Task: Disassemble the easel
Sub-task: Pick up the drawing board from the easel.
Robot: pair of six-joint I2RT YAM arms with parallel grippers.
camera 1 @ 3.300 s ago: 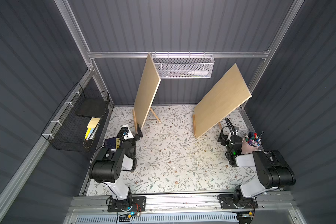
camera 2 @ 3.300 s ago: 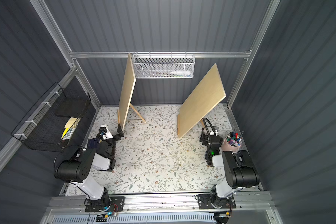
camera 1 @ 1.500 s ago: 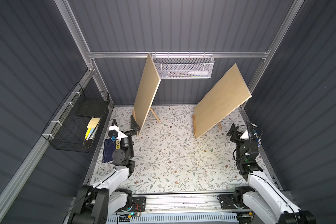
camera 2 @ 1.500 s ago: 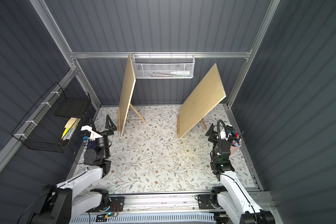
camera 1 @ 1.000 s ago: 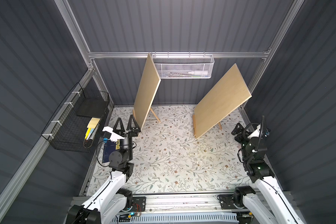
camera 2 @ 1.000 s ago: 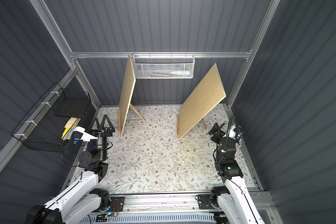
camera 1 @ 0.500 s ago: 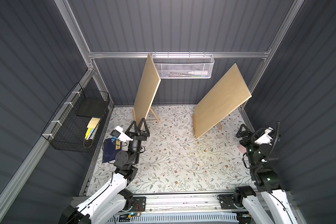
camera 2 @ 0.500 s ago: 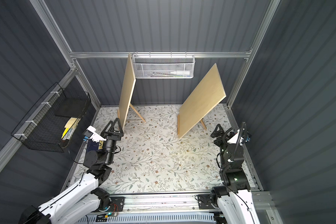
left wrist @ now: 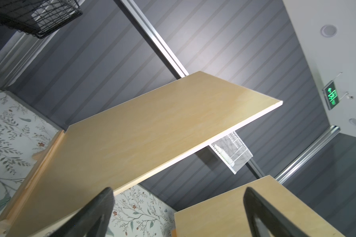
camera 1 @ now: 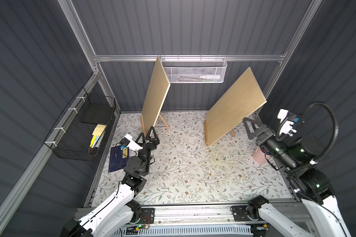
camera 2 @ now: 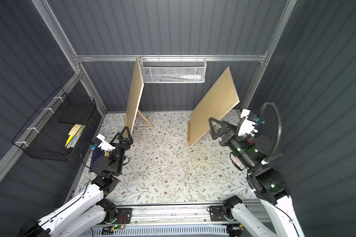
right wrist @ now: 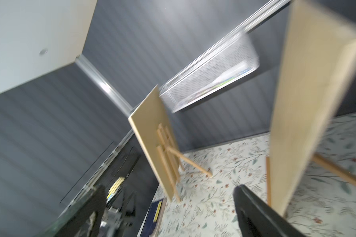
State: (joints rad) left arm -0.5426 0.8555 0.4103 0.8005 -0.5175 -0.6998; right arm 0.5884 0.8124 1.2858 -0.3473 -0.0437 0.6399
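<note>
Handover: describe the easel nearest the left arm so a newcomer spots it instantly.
Find the white mesh basket on the back rail. Below its left end, a pale board leans on a wooden easel. Unlike the other board, which shows its broad face, this one appears nearly edge-on from above.

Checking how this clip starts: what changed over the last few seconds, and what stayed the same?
Both arms unfolded from their rest poses and reached toward the back. The left tool is now open at the foot of the left easel board. The right tool is open beside the right easel board. Nothing was grasped. Both boards, the pink cup and the blue book stayed put.
</note>
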